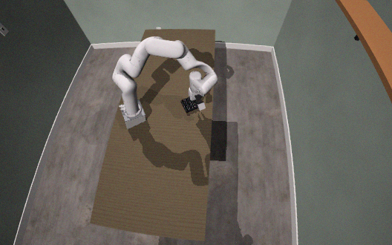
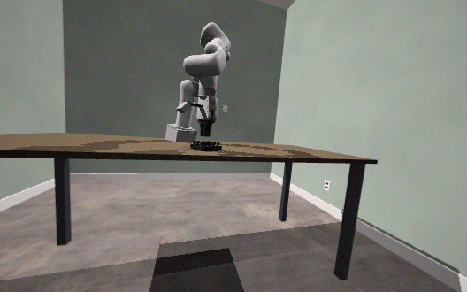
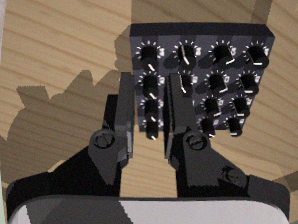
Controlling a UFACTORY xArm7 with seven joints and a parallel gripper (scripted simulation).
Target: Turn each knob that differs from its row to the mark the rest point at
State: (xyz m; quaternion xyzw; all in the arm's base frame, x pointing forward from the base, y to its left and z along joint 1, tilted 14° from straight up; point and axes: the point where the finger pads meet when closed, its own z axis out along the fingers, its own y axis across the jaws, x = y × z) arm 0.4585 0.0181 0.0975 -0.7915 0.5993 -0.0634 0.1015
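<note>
Knob box (image 3: 200, 83): black panel with four rows of four knobs, standing flat on the wooden table (image 1: 156, 178) near its right edge in the top view, just beside the arm's wrist.
Gripper (image 3: 152, 99): hangs above the box, not touching it in the exterior view (image 2: 206, 128); fingers point down over the left-hand column as the wrist view shows it.
Fingers: set a narrow gap apart, a little wider than a knob, with nothing between them; that spacing looks chosen so they can lift off one knob without brushing its neighbours.
Framed knobs (image 3: 152, 112): the lower left-column knobs show in the gap; which one was worked at I cannot tell.
Labels and socket: too small to read, so row names cannot be assigned.
Step, as judged: lifted off the box after working at a knob, before moving away.
Risk: knobs stand close together, so a finger could nudge the next column.
</note>
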